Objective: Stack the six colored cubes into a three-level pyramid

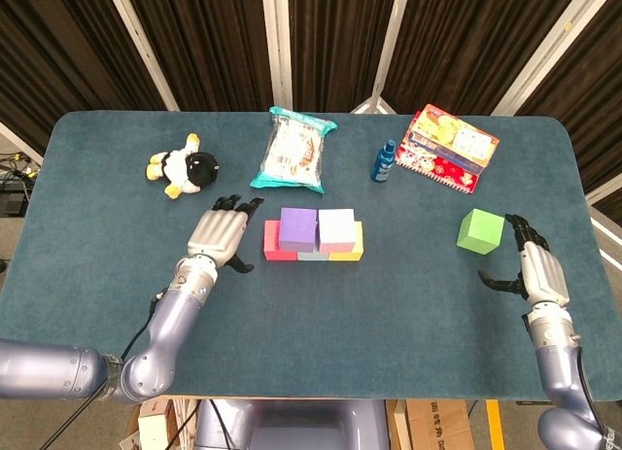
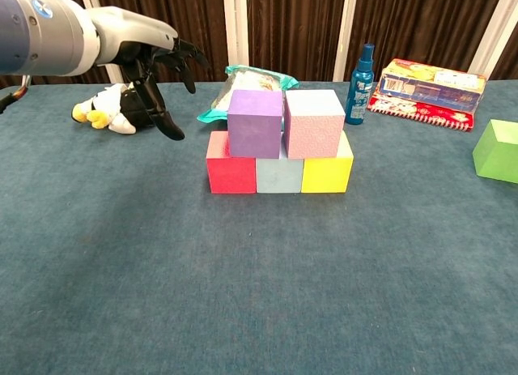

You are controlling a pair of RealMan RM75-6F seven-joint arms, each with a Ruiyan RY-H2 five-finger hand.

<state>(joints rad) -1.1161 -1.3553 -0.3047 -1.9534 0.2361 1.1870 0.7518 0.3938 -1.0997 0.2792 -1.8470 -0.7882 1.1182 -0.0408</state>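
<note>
A red cube (image 2: 230, 168), a pale blue cube (image 2: 279, 175) and a yellow cube (image 2: 327, 173) form a row on the table. On top of them sit a purple cube (image 2: 255, 122) and a pink cube (image 2: 314, 123), side by side. The purple cube (image 1: 298, 228) and pink cube (image 1: 336, 228) also show in the head view. A green cube (image 1: 481, 231) lies apart at the right. My left hand (image 1: 219, 233) hovers left of the stack, fingers spread, holding nothing. My right hand (image 1: 533, 267) is just right of and nearer than the green cube, fingers apart and empty.
A plush penguin (image 1: 185, 166) lies at the back left. A snack bag (image 1: 294, 151) sits behind the stack. A blue bottle (image 1: 385, 161) and a colourful box (image 1: 451, 146) stand at the back right. The table edge (image 1: 583, 178) runs close by my right hand.
</note>
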